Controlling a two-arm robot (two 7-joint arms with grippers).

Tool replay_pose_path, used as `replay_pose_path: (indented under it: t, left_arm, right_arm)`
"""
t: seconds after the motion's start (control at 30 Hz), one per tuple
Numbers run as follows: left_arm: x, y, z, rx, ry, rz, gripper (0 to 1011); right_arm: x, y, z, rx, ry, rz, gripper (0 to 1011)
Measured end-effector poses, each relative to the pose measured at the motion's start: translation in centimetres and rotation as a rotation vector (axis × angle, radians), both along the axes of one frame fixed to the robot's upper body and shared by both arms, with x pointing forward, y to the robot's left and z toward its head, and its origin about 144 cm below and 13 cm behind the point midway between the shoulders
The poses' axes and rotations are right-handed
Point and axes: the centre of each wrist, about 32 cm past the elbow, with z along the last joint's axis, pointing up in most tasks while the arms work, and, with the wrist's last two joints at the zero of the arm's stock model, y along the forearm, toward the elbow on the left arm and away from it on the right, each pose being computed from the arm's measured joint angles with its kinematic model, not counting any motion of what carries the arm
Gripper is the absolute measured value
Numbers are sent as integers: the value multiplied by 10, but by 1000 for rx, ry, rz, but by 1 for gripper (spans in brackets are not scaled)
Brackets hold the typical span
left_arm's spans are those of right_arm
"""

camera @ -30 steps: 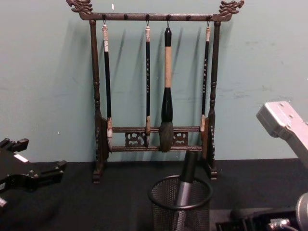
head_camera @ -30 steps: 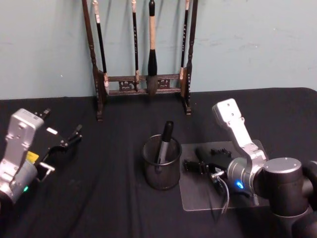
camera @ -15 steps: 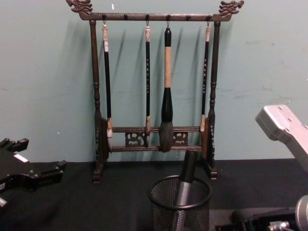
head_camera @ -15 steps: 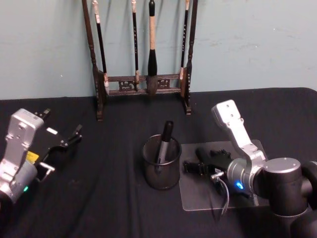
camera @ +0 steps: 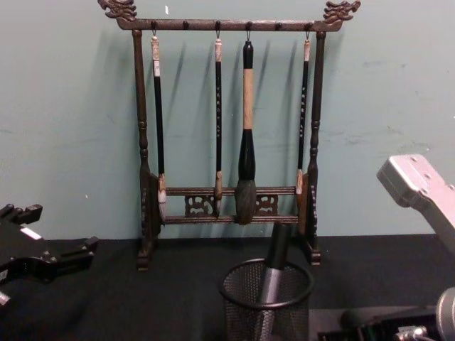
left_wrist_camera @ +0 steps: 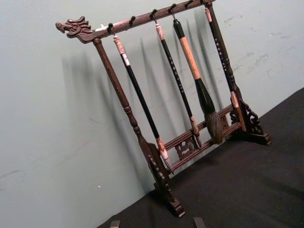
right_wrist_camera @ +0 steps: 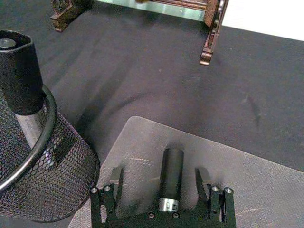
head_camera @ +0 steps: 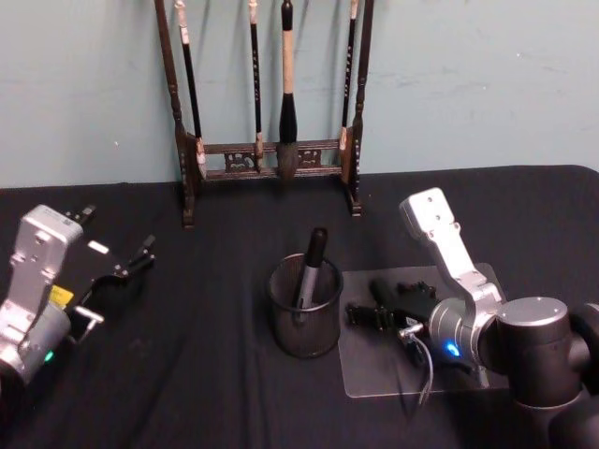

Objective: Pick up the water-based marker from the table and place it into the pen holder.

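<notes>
Still low, my right gripper (right_wrist_camera: 160, 176) straddles the marker (right_wrist_camera: 171, 166), jaws spread. Light, stiff, probably slick, so I'd pinch mid-barrel. Left gripper (head_camera: 120, 281) parked, spread.

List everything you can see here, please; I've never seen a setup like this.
table: one, black cloth, under everything
grey patch: one, table's right side
pen holder: one, black mesh, centre, beside the patch
standing marker: one, black and grey, tilted in the pen holder
lying marker: one, black, on the grey patch
brush rack: one, dark wood, at the wall
brushes: four, hanging from the rack
wall: teal, behind
left end effector: black, open, over the table's left
right end effector: black, open, straddling the lying marker
</notes>
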Motion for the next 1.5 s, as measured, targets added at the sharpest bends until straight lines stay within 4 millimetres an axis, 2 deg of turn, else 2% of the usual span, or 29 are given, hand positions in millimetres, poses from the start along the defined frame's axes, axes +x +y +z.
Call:
replay_pose_path:
  t: [0.2,0.37,0.47,0.5,0.53,0.57,0.67,0.7,0.77,0.83,0.9,0.93,1.5]
  left_arm:
    - [0,0,0,0,0,0,1001]
    - [0,0,0,0,0,0,1001]
    - [0,0,0,0,0,0,1001]
    - [0,0,0,0,0,0,1001]
    - [0,0,0,0,0,0,1001]
    - [0,0,0,0,0,0,1001]
    - [0,0,0,0,0,0,1001]
    - [0,0,0,0,0,0,1001]
    - [0,0,0,0,0,0,1001]
    - [0,0,0,0,0,0,1001]
    - [0,0,0,0,0,0,1001]
    - [0,0,0,0,0,0,1001]
    - [0,0,0,0,0,0,1001]
  right_arm:
    - [0,0,0,0,0,0,997]
    - [0,0,0,0,0,0,903]
    - [0,0,0,0,-1,0,800]
    - [0,0,0,0,-1,0,800]
    - [0,0,0,0,0,0,746]
    - [0,0,0,0,0,0,746]
    - [0,0,0,1,0,0,547]
    - [0,0,0,1,0,0,547]
    - [0,0,0,1,0,0,486]
    - [0,0,0,1,0,0,364]
    - [0,0,0,1,0,0,334]
    - [0,0,0,1,0,0,253]
    - [0,0,0,1,0,0,237]
